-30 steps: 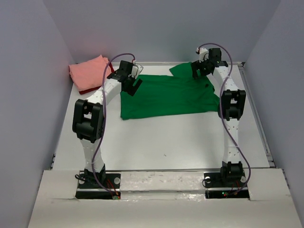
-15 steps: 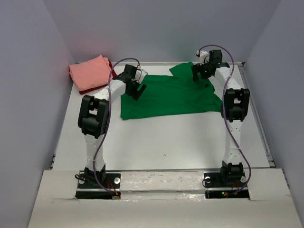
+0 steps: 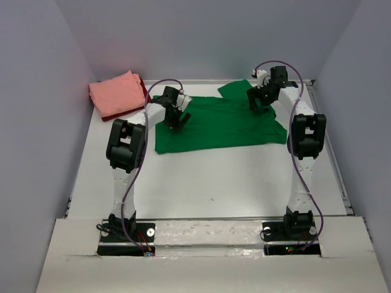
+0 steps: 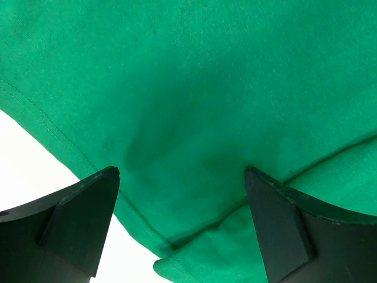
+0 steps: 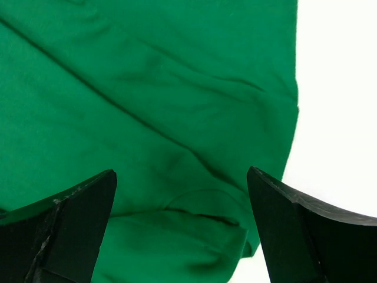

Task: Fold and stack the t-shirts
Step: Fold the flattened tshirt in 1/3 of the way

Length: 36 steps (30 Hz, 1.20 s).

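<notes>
The green t-shirt [image 3: 220,122] lay spread flat on the far half of the white table [image 3: 214,183], its long side running left to right, with a sleeve poking out toward the far right. The left gripper [image 3: 176,117] hung over the shirt's left end, released, jaws wide apart with nothing between them. In the left wrist view its black fingers [image 4: 76,218] framed the stitched hem and a folded corner of green cloth, with bare table at the left. The right gripper [image 3: 256,101] hovered over the far right part of the shirt, near the sleeve, also spread wide and empty. Its wrist view showed creased green cloth and the shirt's edge against the table. Whether either gripper touched the cloth could not be told. In the far left corner the pink t-shirt [image 3: 115,93] sat folded on the dark red t-shirt [image 3: 145,91], of which only a rim showed.
</notes>
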Motion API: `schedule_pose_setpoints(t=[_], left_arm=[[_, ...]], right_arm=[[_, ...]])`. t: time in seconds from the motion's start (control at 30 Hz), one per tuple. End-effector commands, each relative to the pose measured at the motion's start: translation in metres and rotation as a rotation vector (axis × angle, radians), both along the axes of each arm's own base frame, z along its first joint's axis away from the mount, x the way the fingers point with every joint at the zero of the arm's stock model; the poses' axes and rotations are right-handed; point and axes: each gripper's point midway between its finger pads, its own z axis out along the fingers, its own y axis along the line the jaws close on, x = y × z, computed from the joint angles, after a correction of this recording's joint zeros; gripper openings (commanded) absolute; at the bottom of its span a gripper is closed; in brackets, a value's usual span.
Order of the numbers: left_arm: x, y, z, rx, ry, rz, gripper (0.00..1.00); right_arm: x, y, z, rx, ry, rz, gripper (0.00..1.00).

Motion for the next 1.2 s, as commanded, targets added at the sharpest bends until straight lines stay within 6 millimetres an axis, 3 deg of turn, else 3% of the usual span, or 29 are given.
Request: schedule_pose_setpoints(t=[0.0, 0.23, 0.4, 1.17], left_arm=[[-0.002, -0.002, -0.001, 0.005, 0.023, -0.009, 0.99], [-0.012, 0.0, -0.006, 0.014, 0.051, -0.011, 0.99], [-0.021, 0.004, -0.013, 0.027, 0.078, -0.02, 0.99], [-0.043, 0.007, -0.032, 0.061, 0.149, -0.037, 0.99]], right_arm=[[-0.011, 0.005, -0.006, 0.011, 0.049, 0.033, 0.97], [-0.041, 0.006, -0.038, 0.017, 0.19, 0.037, 0.96], [-0.059, 0.014, -0.041, 0.059, 0.257, 0.068, 0.96], [-0.106, 0.018, -0.066, 0.085, 0.455, 0.102, 0.95]])
